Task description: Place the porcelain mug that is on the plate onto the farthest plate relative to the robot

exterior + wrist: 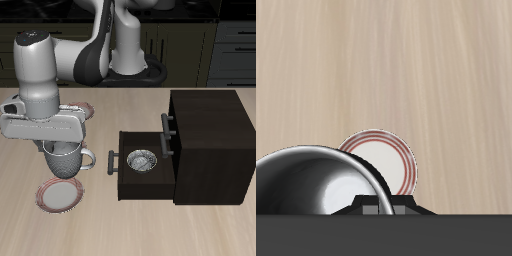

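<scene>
You are carrying porcelain mug [66, 160] in claw [50, 146], hanging above surface; farthest plate [61, 196] nearby. Early release risking tipping, missing rim.

This is a simulated kitchen. The pale wood-grain worktop [130, 215] carries tableware: a glossy grey-white porcelain mug with a loop handle [66, 160] and small round white saucers with pinkish-red rims, one [60, 196] near the worktop's front edge just in front of the mug and another [80, 107] farther back. A dark brown wooden cabinet [208, 145] stands on the worktop with its drawer [140, 166] pulled open, and a small round bowl-like dish [141, 160] lies inside. Beyond the worktop's back edge runs a row of dark cupboard fronts with horizontal bar handles [235, 55], like fitted kitchen units. The flat, even surfaces look computer-rendered.
</scene>
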Robot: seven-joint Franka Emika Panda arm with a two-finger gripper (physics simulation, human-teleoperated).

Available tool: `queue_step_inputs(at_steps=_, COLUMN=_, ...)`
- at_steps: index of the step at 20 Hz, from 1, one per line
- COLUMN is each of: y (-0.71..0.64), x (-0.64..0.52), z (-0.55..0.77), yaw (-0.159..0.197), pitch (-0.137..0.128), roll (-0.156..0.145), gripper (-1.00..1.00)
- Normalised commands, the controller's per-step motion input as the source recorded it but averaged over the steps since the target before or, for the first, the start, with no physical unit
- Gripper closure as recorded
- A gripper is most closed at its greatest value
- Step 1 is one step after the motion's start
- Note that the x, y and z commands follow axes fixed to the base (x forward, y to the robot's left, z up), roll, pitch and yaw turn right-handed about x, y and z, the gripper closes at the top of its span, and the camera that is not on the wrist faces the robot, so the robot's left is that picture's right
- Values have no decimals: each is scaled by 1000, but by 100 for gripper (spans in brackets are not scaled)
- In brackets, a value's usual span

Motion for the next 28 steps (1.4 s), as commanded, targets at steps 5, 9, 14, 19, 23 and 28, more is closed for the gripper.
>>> queue_step_inputs(at_steps=5, y=82, x=73, z=-236, yaw=-9, pitch=18, roll=6, gripper=100)
queue_step_inputs(at_steps=9, y=-104, x=35, z=-301, yaw=7, pitch=10, roll=-22, gripper=100)
queue_step_inputs(at_steps=14, y=-136, x=58, z=-139, yaw=36, pitch=-16, roll=-30, gripper=100)
queue_step_inputs(at_steps=19, y=-83, x=75, z=-99, yaw=7, pitch=-6, roll=-25, gripper=100)
queue_step_inputs(at_steps=23, y=3, x=83, z=-198, yaw=4, pitch=4, roll=-2, gripper=100)
queue_step_inputs(at_steps=28, y=59, x=124, z=-249, yaw=30, pitch=16, roll=7, gripper=100)
